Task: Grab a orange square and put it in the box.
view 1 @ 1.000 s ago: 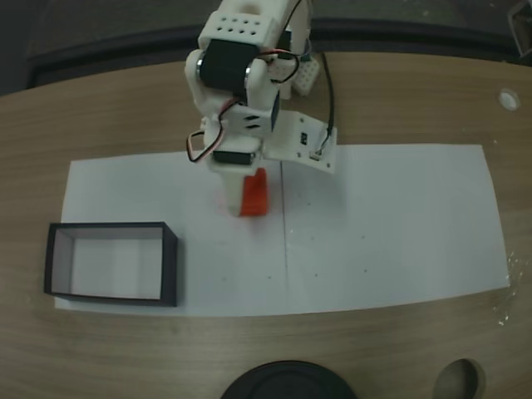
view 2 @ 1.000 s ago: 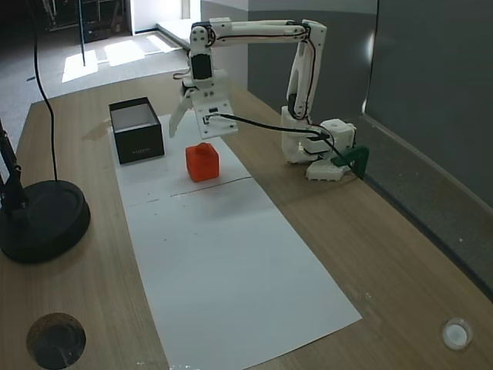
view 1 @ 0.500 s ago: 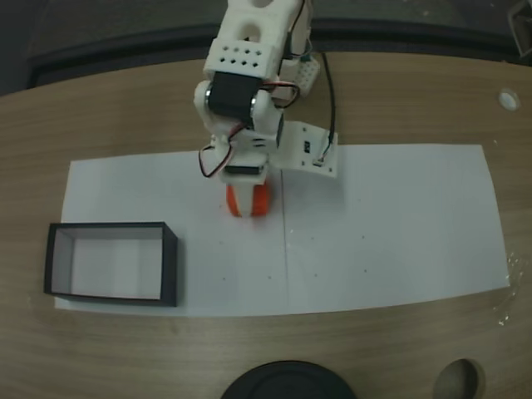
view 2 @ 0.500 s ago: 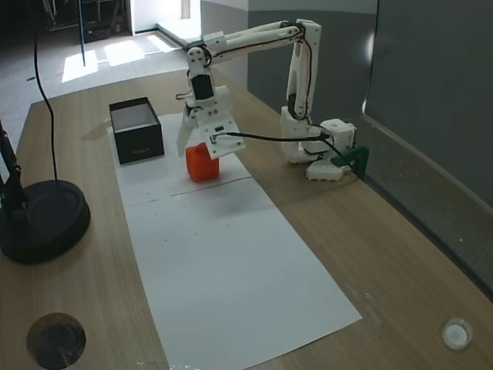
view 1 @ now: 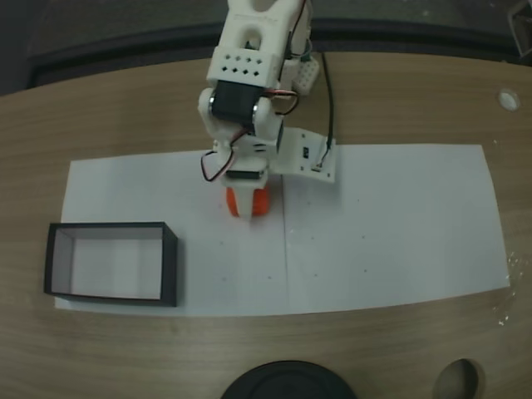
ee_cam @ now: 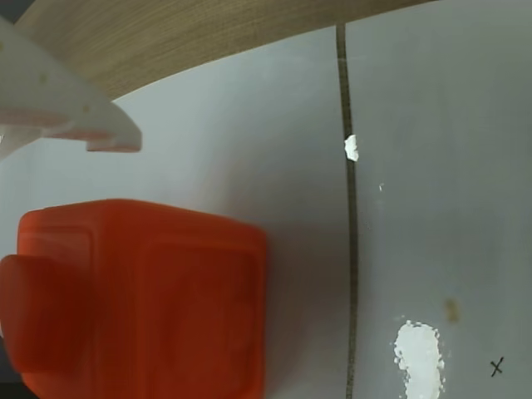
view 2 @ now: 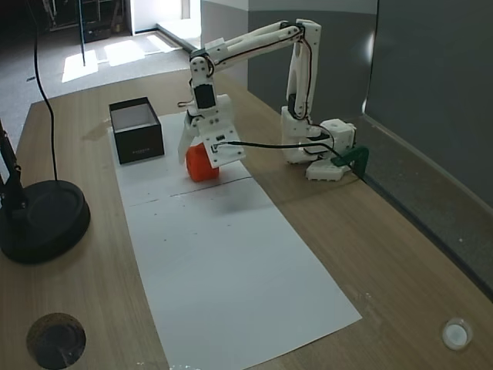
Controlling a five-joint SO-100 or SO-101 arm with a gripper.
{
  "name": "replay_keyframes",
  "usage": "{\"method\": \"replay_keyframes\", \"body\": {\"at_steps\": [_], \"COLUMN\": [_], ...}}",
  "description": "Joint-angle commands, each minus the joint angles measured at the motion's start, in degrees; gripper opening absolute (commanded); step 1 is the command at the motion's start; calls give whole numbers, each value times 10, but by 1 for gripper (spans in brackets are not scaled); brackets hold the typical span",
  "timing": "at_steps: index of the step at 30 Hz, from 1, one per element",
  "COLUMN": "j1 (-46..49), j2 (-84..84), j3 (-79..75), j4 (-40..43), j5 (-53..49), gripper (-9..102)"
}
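Cube: orange square (view 1: 248, 202) sits on the white paper sheet (view 1: 399, 233), upper centre of the top-down fixed view, partly hidden under the arm's wrist. In the side fixed view we see it (view 2: 199, 165) left of centre, upper half of the frame. In the wrist view it (ee_cam: 141, 299) fills the lower left, resting flat on the paper.

Gripper: gripper (view 2: 196, 151) is lowered around the cube in the side fixed view; we see one white finger (view 2: 186, 137) on the cube's left and the broad plate on its right, spread apart. In the wrist view one finger tip (ee_cam: 79, 120) shows at upper left, clear of the cube with paper between them. We read the jaws as apart, not clamped.

Box: box (view 1: 51, 262) stands at lower left of the top-down fixed view, well apart from the cube, on the paper's corner. In the side fixed view it (view 2: 139, 142) lies upper left, black walls, white floor.

Surroundings: wooden table (view 1: 125, 108); thin dark line (ee_cam: 350, 249) runs down the paper right of the cube; black round base (view 2: 42, 220) at the left edge of the side fixed view.
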Motion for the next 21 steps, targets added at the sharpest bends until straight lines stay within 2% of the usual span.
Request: {"method": "replay_keyframes", "body": {"at_steps": [1,4,10,18,21], "j1": [0,0,0,1,7], "j2": [4,4,4,16,34], "j3": [-4,-4,-5,-45,-130], "j4": [-4,-5,-5,4,58], "j5": [-1,-1,-1,-1,0], "gripper": [36,33,14,14,14]}}
